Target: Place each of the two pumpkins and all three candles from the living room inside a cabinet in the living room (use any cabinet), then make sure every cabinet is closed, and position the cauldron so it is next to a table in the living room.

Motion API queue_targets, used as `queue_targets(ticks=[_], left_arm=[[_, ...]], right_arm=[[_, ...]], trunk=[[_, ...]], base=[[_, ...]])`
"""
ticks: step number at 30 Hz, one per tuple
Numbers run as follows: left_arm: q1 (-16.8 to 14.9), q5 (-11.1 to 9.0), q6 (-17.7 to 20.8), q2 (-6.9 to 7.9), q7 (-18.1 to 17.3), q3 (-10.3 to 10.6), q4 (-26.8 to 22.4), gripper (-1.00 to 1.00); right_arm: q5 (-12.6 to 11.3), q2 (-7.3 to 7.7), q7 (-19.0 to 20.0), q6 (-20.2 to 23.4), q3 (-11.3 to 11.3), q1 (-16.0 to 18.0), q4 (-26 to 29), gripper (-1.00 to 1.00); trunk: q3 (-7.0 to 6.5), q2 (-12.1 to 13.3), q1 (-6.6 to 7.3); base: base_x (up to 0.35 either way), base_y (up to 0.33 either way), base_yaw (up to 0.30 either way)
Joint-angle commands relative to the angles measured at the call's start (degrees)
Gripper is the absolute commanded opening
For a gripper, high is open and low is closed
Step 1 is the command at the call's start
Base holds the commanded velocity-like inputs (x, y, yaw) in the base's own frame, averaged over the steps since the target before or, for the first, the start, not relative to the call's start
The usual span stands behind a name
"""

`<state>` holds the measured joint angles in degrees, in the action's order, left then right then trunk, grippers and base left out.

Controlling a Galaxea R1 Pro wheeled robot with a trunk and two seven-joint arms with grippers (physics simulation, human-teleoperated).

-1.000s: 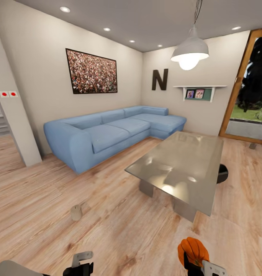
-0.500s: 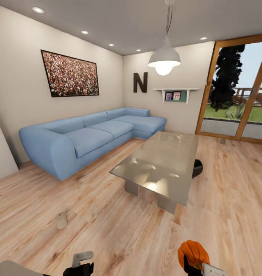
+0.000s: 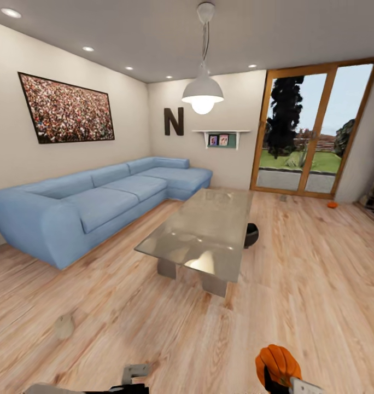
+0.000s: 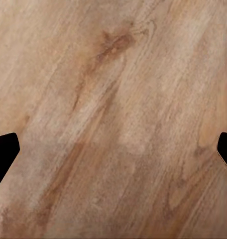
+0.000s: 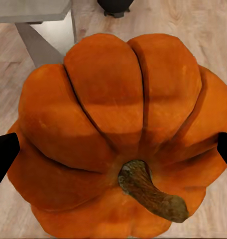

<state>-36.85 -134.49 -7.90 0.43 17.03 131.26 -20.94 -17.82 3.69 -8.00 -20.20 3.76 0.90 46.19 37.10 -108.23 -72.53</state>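
One ribbed orange pumpkin [image 5: 116, 134] sits clamped in your right jaws for carrying (cabinet unseen); left jaws apart over floor.

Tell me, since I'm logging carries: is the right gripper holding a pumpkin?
Yes. The pumpkin sits between the right gripper's fingers, off the floor.

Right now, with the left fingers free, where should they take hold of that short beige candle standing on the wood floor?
Grip the short beige candle around its round side wall, coming down from above. It stands upright on the bare wood floor, apart from the blue sofa and glass table, so both sides look open. The view is blurred; the wick cannot be made out.
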Motion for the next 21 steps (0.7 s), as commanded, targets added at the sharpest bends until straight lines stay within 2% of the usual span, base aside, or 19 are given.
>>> queue_targets(ticks=[1,5,6,8,11,13,14,16,19,21], left_arm=[[0.1,-0.5,0.1,-0.45,0.2,0.4,1.0,1.0],[0.3,-0.5,3.9,-3.14,0.2,0.0,4.6,1.0],[0.3,-0.5,7.0,-5.15,0.2,0.0,6.4,1.0],[0.4,-0.5,9.8,-6.6,0.2,0.0,7.6,1.0],[0.4,-0.5,10.9,-7.16,0.3,-0.3,7.9,1.0],[0.5,-0.5,11.0,-7.08,0.4,-3.0,7.9,1.0],[1.0,-0.5,10.6,-7.03,0.3,-5.5,7.9,1.0],[2.3,-0.5,7.6,-6.69,0.3,-7.9,7.9,1.0],[4.5,-0.5,-0.7,-6.16,0.3,-9.2,7.9,1.0],[6.5,-0.5,-7.9,-6.0,0.2,-9.5,7.9,1.0]], right_arm=[[-0.3,0.17,-0.3,-0.3,0.3,0.1,-0.4,-1.0],[-0.4,0.4,-0.3,-0.6,0.1,0.1,-1.8,-1.0],[-0.4,0.57,-0.3,-1.5,0.1,0.1,-2.4,-1.0],[-0.4,0.71,-0.2,-3.2,0.0,0.1,-4.3,-1.0],[-0.3,0.73,-0.1,-5.6,0.0,0.1,-6.2,-1.0],[-0.3,0.71,0.0,-6.3,0.1,0.1,-6.5,-1.0],[-0.3,0.67,0.0,-6.4,0.1,0.1,-6.7,-1.0],[-0.3,0.61,0.0,-6.5,0.2,0.1,-7.4,-1.0],[-0.3,0.46,0.0,-6.6,0.4,0.1,-8.7,-1.0],[-0.3,0.39,0.0,-6.7,0.4,0.1,-9.2,-1.0]], trunk=[[-0.17,0.4,0.23],[-1.06,2.0,1.11],[-1.28,2.4,1.33],[-1.72,3.2,1.77],[-2.38,4.4,2.43],[-2.83,5.2,2.87],[-3.05,5.6,3.09],[-3.49,6.4,3.53],[-4.15,7.6,4.19],[-4.6,8.4,4.63]], base=[[-0.004,0.0,-0.282],[-0.002,0.0,-0.281],[0.0,0.0,-0.281],[0.0,0.0,-0.281],[0.0,0.0,-0.281],[0.0,0.0,-0.281],[0.0,0.0,-0.281],[0.0,0.0,-0.281],[0.0,0.0,-0.281],[0.0,0.0,-0.28]])
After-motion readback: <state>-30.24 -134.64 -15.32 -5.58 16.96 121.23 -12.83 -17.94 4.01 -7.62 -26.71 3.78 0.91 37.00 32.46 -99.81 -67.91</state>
